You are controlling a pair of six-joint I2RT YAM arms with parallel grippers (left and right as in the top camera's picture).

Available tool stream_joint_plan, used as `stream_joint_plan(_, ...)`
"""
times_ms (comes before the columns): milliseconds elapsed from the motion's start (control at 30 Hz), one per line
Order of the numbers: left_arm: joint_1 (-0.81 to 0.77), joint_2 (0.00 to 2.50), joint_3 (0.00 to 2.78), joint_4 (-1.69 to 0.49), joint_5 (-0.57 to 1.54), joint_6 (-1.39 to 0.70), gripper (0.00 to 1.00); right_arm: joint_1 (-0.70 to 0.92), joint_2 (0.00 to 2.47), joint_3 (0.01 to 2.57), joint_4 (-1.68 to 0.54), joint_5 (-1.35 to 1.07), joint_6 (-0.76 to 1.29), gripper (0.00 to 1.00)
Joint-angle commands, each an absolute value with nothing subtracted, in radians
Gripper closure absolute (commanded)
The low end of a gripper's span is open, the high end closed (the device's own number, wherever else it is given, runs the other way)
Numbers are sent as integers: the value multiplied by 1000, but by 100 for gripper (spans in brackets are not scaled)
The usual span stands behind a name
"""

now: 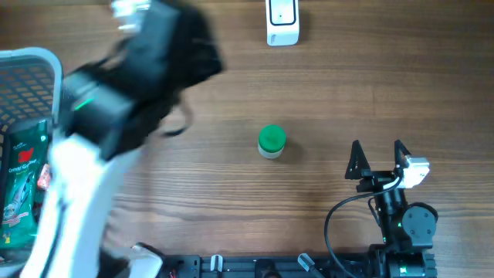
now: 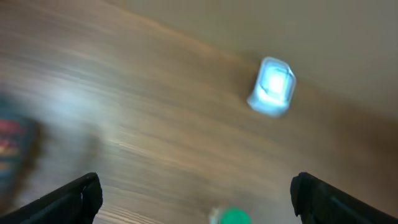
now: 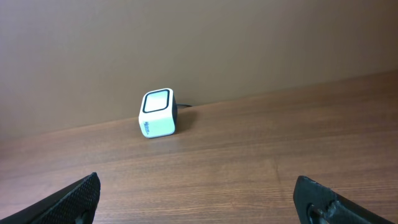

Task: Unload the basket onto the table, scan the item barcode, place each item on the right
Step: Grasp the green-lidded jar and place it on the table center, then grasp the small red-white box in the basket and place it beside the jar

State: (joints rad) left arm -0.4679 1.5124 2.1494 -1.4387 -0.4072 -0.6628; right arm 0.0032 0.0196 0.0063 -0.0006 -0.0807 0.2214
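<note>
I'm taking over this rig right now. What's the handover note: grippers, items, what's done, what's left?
Left gripper: open, empty, over the table; arm blurred.
Right gripper: open, empty, over the right side of the table.
Green-lidded container: upright in the middle, unheld; barcode scanner at the far edge.
Basket at left holds green packets.
Done: no scan evident.
Left: grasp an item, present its barcode to the scanner.

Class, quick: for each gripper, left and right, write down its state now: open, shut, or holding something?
Left gripper: open, holding nothing.
Right gripper: open, holding nothing.
</note>
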Motion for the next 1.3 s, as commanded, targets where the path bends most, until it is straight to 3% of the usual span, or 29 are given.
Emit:
stream_joint_plan(0, -272, 1393, 2154, -1501, -500, -667, 0, 2, 16, 5, 2, -74, 210, 0)
stream_joint_plan(200, 287, 1322, 2143, -1684, -496, -801, 0, 2, 16, 5, 2, -74, 210, 0)
stream_joint_plan(400, 608, 1379, 1963, -1676, -472, -909, 0, 2, 16, 5, 2, -74, 210, 0)
stream_joint_plan(700, 637, 1664, 1693, -1525, -354, -910, 0, 2, 16, 5, 2, -74, 210, 0)
stream_joint_plan(833, 637, 1779, 1653, -1477, -329, -960, 7, 2, 16, 5, 2, -74, 210, 0)
stream_joint_plan(1133, 637, 1820, 1437, -1195, -329, -981, 8, 2, 16, 5, 2, -74, 210, 0)
stream_joint_plan(1267, 645, 1820, 1364, -1104, -330, -981, 14, 2, 16, 5, 2, -74, 210, 0)
